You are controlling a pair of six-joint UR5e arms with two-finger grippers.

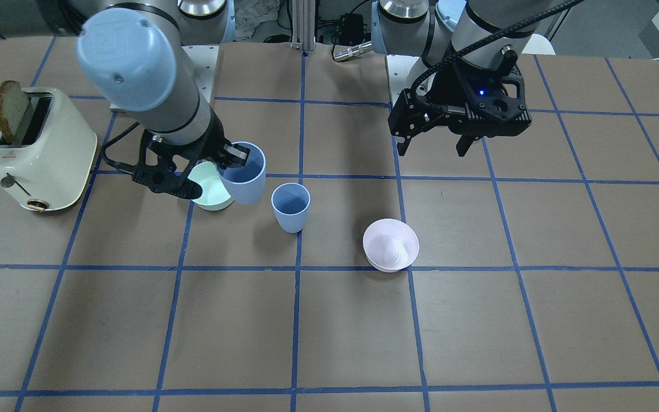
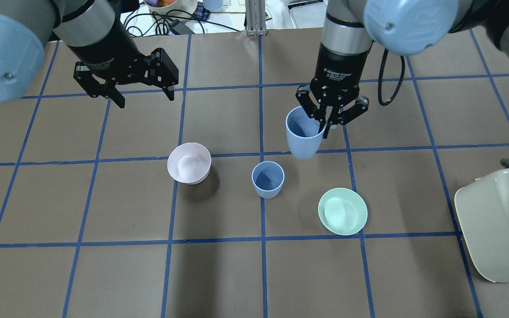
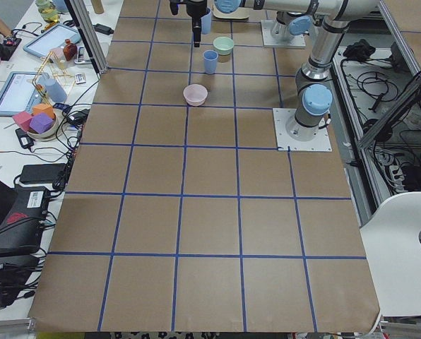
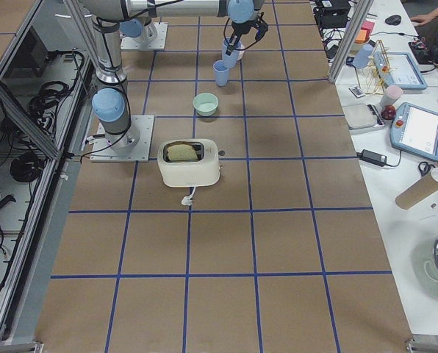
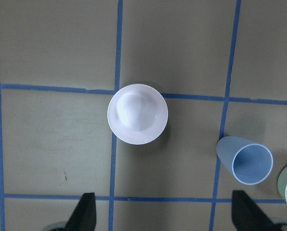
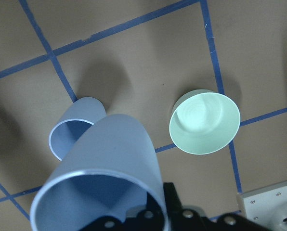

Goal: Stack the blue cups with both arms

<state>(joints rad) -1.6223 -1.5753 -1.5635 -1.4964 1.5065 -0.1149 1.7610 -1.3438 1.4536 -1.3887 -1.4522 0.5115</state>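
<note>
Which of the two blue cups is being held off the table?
The blue cup clamped at its rim by the right gripper, raised and tilted. The other blue cup stands free on the table, between the pink bowl and the green bowl.

Open tabletop [image 2: 219, 212] rings the standing blue cup [image 2: 267, 179] — the pink bowl [image 2: 189, 162] and green bowl [image 2: 343, 211] flank it, each apart. The toaster [image 2: 497, 229] stands on the robot's right, well away.
</note>
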